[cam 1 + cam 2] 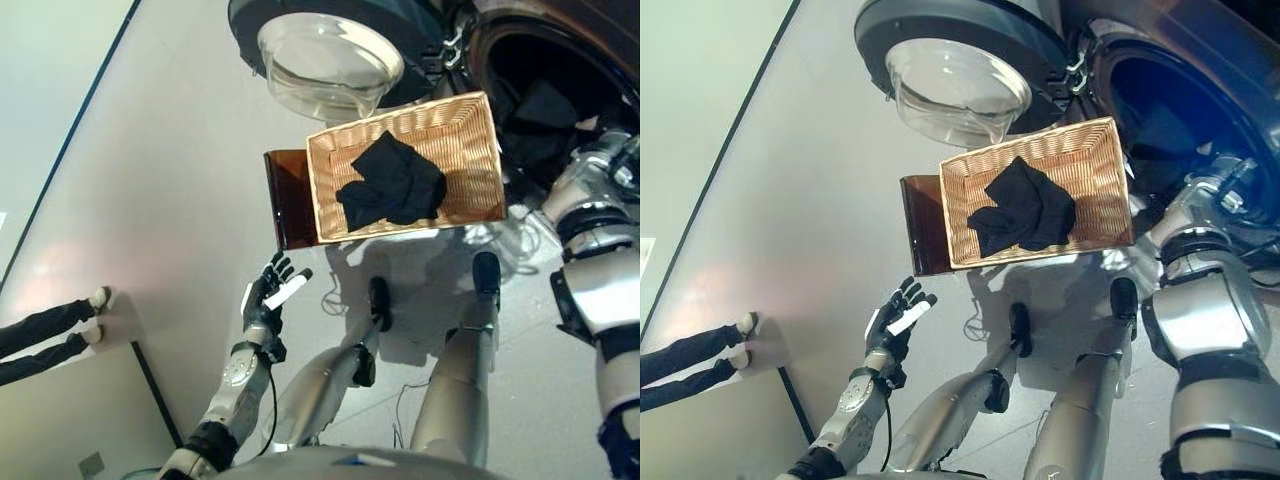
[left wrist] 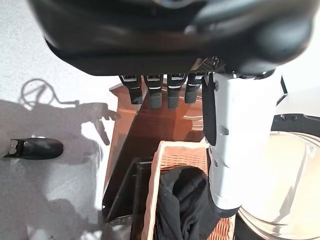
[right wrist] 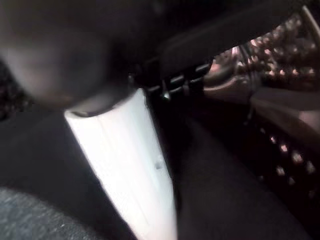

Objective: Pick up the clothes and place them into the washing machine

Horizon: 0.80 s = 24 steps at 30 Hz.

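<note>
Overhead, the washing machine (image 1: 560, 90) is seen with its round door (image 1: 960, 70) swung fully open and its dark drum exposed. Dark clothes (image 1: 545, 110) are glimpsed inside the drum, where the right arm is reached in. Next in size, a wicker basket (image 1: 470, 130) is set on a brown stand (image 1: 285, 200) just before the machine, and a heap of black clothes (image 1: 392, 182) is left lying in its middle. The right hand (image 3: 125, 165) is shown only from its own wrist, deep in the drum above dark cloth; whether its fingers are closed on anything cannot be told. The left hand (image 1: 272, 292) is held low over the floor, close by the near left corner of the stand, with fingers spread straight and nothing held. A person's legs (image 1: 45, 335) are seen at the far left.
</note>
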Available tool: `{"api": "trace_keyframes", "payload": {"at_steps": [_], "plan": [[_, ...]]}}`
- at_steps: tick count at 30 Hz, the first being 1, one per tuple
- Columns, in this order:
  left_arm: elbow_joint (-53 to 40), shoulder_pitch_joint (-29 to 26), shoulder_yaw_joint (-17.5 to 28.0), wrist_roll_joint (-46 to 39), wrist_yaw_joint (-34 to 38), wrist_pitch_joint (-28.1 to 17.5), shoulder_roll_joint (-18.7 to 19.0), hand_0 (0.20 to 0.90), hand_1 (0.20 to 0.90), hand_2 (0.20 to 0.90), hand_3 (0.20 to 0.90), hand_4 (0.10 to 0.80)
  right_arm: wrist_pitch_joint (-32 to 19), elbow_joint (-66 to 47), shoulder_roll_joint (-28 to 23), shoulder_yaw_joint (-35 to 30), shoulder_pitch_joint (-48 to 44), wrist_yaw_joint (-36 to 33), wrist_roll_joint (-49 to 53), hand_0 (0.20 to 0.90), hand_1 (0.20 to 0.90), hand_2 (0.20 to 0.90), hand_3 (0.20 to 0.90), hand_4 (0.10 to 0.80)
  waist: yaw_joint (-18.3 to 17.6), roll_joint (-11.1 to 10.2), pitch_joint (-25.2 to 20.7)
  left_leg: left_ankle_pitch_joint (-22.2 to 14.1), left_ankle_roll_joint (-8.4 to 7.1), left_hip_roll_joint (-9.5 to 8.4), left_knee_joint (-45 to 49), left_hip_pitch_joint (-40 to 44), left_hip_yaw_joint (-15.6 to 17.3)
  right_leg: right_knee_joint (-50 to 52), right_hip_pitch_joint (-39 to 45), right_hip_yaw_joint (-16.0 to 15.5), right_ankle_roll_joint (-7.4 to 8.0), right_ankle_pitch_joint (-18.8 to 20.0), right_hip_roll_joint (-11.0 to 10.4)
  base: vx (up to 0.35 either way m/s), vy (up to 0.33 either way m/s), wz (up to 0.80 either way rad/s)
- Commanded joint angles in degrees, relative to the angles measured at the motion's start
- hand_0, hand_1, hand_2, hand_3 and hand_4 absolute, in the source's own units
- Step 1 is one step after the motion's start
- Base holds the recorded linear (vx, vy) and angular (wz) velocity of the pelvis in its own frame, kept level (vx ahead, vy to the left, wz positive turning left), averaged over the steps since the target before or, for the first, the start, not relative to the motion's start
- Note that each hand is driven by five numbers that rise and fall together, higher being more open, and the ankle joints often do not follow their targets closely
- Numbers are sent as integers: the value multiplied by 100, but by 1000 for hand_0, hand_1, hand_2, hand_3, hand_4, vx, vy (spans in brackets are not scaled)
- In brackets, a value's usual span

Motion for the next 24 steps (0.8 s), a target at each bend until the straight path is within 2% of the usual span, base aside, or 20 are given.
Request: {"api": "trace_keyframes", "payload": {"at_steps": [1, 8, 12, 20, 24], "plan": [[-25, 217, 286, 108, -17, -314, 283, 900, 900, 900, 900, 800, 51, -138, -866, 675, -653, -342, -399, 900, 900, 900, 900, 800, 87, -142, -381, -172, -852, 351, 456, -542, -98, 104, 34, 55, -582, -531, 397, 0, 0, 0], [-45, 224, 303, 222, -78, -359, 298, 900, 900, 900, 900, 800, 216, -729, -1038, 1073, -291, -313, -1301, 900, 900, 900, 900, 800, 38, -200, -346, -157, -858, 367, 431, -534, -85, 103, 24, 51, -583, -531, 432, 0, 0, 0], [2, 201, 350, 265, -87, -393, 264, 900, 900, 900, 900, 800, 234, -1107, -945, 1008, -24, -187, -1704, 900, 900, 900, 900, 800, 12, -241, -303, -154, -857, 386, 456, -554, -79, 114, 5, 68, -587, -535, 452, 0, 0, 0], [95, 93, 409, 261, 9, -455, 194, 900, 900, 900, 900, 800, 126, -1544, -444, 535, 548, -238, -1747, 900, 900, 900, 900, 800, -28, -280, -211, -152, -854, 405, 483, -565, -75, 151, 0, 62, -603, -540, 468, 0, 0, 0], [151, 60, 427, 232, 61, -470, 150, 900, 900, 900, 900, 800, -16, -1796, 17, 276, 792, -287, -1588, 900, 900, 900, 900, 800, -72, -318, -165, -165, -850, 411, 502, -566, -55, 159, -1, 68, -615, -535, 490, -7, -7, -4]]}}
